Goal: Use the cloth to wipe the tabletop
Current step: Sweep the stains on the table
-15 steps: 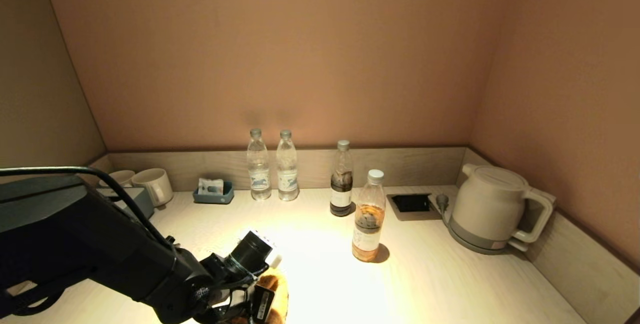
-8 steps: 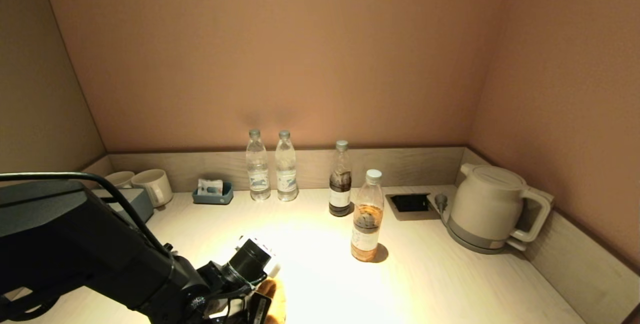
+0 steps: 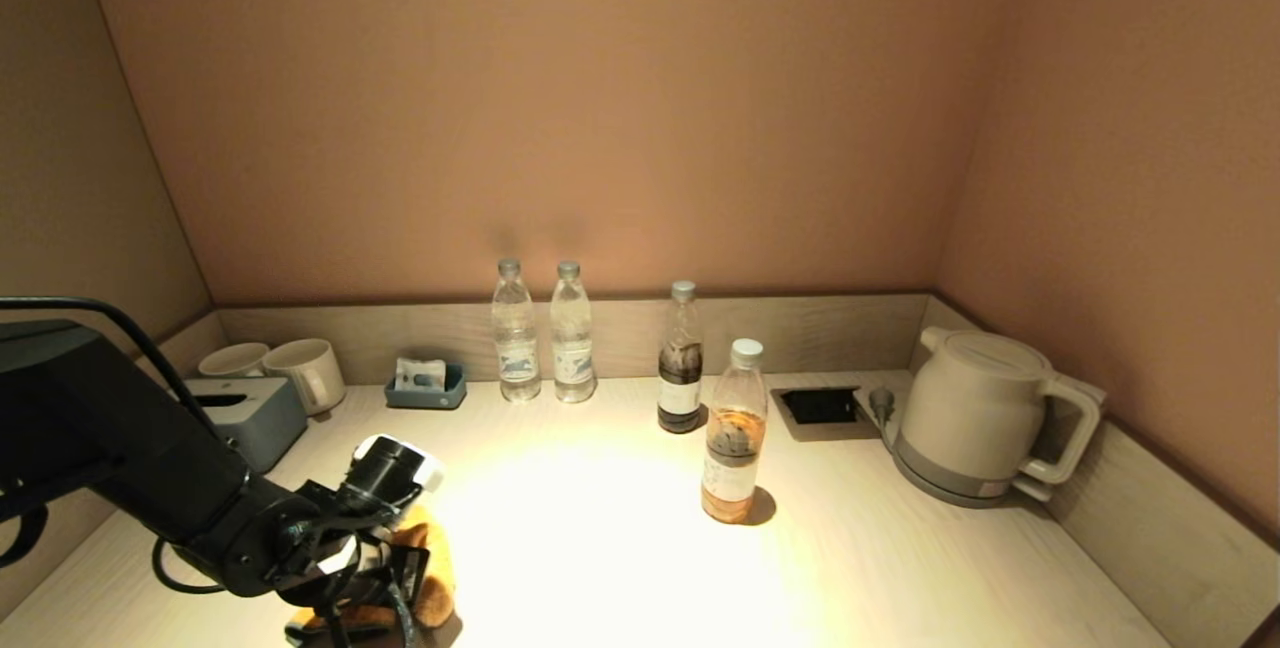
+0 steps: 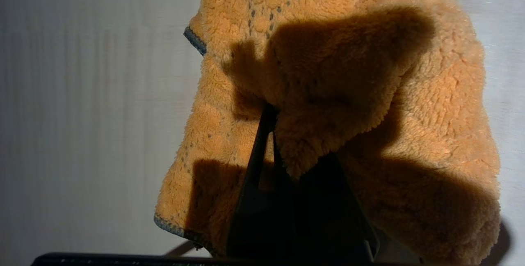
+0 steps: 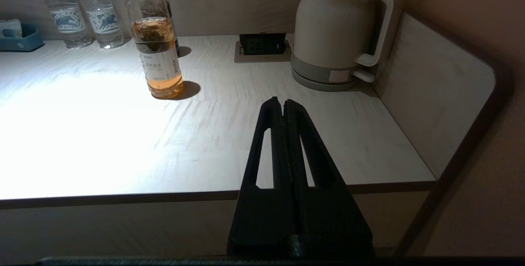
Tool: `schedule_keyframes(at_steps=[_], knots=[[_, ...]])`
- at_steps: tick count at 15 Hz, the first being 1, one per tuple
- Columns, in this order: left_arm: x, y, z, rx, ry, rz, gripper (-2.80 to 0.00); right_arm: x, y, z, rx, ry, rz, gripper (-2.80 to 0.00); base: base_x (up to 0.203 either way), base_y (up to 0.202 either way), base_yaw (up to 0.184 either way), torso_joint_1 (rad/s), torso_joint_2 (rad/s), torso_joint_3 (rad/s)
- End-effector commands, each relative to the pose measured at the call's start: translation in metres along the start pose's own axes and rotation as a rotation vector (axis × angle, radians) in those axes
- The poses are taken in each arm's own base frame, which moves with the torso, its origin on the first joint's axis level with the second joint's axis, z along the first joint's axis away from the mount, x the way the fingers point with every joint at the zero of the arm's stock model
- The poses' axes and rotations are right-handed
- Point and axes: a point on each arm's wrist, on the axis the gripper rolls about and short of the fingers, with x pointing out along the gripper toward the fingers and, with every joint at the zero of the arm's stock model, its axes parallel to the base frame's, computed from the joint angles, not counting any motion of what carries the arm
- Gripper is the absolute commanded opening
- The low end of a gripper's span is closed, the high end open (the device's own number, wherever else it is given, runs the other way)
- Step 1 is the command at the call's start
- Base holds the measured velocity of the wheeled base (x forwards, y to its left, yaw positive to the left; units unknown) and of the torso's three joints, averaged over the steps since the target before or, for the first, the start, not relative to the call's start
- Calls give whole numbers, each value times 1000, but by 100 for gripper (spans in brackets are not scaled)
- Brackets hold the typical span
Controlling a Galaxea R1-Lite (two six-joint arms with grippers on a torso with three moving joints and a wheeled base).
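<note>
A fluffy orange cloth [image 3: 425, 578] lies bunched on the pale wooden tabletop [image 3: 620, 568] at the front left. My left gripper [image 3: 375, 593] is shut on the cloth and presses it against the table. In the left wrist view the cloth [image 4: 430, 106] fills most of the picture and a fold of it is pinched between the black fingers [image 4: 262, 143]. My right gripper [image 5: 284, 104] is shut and empty, parked off the table's front edge at the right; it does not show in the head view.
A tea bottle [image 3: 735, 448] stands mid-table, a darker bottle [image 3: 681, 360] behind it. Two water bottles [image 3: 515, 333] stand at the back wall. A white kettle [image 3: 985, 418] sits at the right, a socket plate [image 3: 822, 406] beside it. Mugs [image 3: 305, 370], a grey box [image 3: 245, 413] and a blue tray [image 3: 428, 386] stand at the back left.
My left arm has swept the cloth along the front of the table to the left, from near the middle to the front left. The bottles and kettle have not moved.
</note>
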Motion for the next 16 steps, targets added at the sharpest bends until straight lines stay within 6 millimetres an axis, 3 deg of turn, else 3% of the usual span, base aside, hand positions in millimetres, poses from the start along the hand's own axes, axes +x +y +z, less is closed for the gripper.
schedule_keyframes(at_steps=[1,3,5,9,11,14,16], knots=[[6,24,0,-61,22,49,-280,0,0,0,0,1,0,-280,0,0,0,0,0,0],[6,29,-1,-67,24,71,-280,0,0,0,0,1,0,-280,0,0,0,0,0,0],[11,53,-1,-129,34,169,-280,0,0,0,0,1,0,-280,0,0,0,0,0,0],[11,54,-1,-130,34,174,-280,0,0,0,0,1,0,-280,0,0,0,0,0,0],[15,69,-4,-164,35,300,-280,0,0,0,0,1,0,-280,0,0,0,0,0,0],[18,64,-3,-181,12,229,-280,0,0,0,0,1,0,-280,0,0,0,0,0,0],[13,44,-2,-149,-39,140,-280,0,0,0,0,1,0,-280,0,0,0,0,0,0]])
